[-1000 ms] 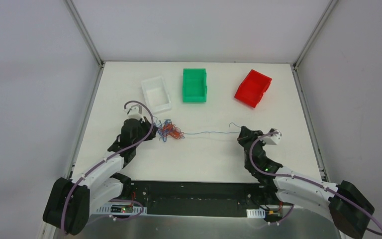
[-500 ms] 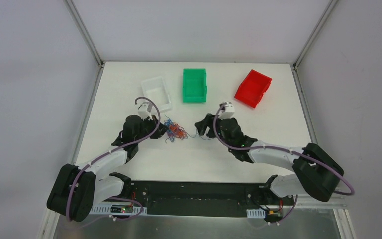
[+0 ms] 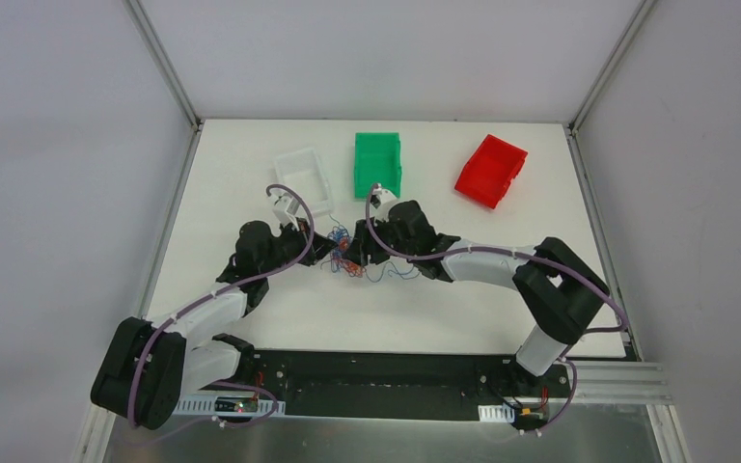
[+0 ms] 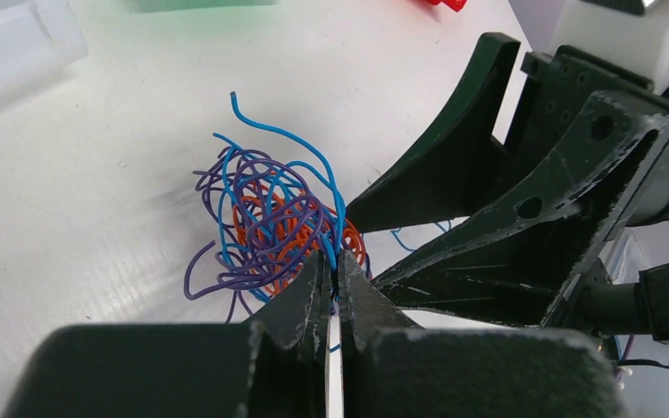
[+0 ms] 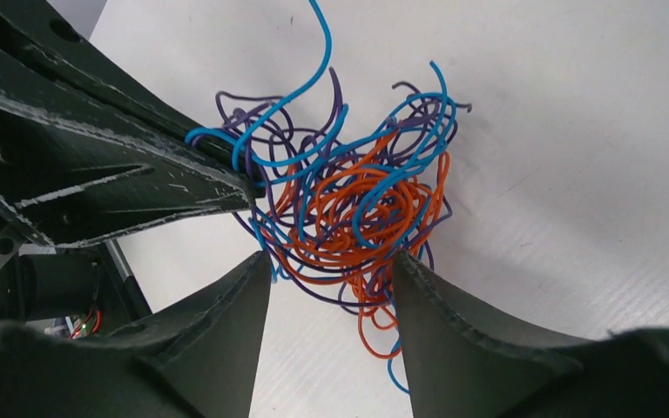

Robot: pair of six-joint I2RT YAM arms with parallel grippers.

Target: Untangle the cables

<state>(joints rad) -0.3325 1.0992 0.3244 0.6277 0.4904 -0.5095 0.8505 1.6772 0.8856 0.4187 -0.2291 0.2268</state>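
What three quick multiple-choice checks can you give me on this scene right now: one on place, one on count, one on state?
1. Where is the wire knot?
A. between the two grippers
B. draped over the left arm
C. alone at the far right

2. How many bins stand behind the knot?
A. two
B. three
C. four

3. How is the left gripper?
A. wide open
B. shut on wires
C. raised clear of the knot

Key:
1 A: the knot sits between the left gripper and the open right gripper, whose jaws straddle it.
2 B: there is a white bin, a green bin and a red bin.
3 B: its tips pinch strands in the left wrist view.
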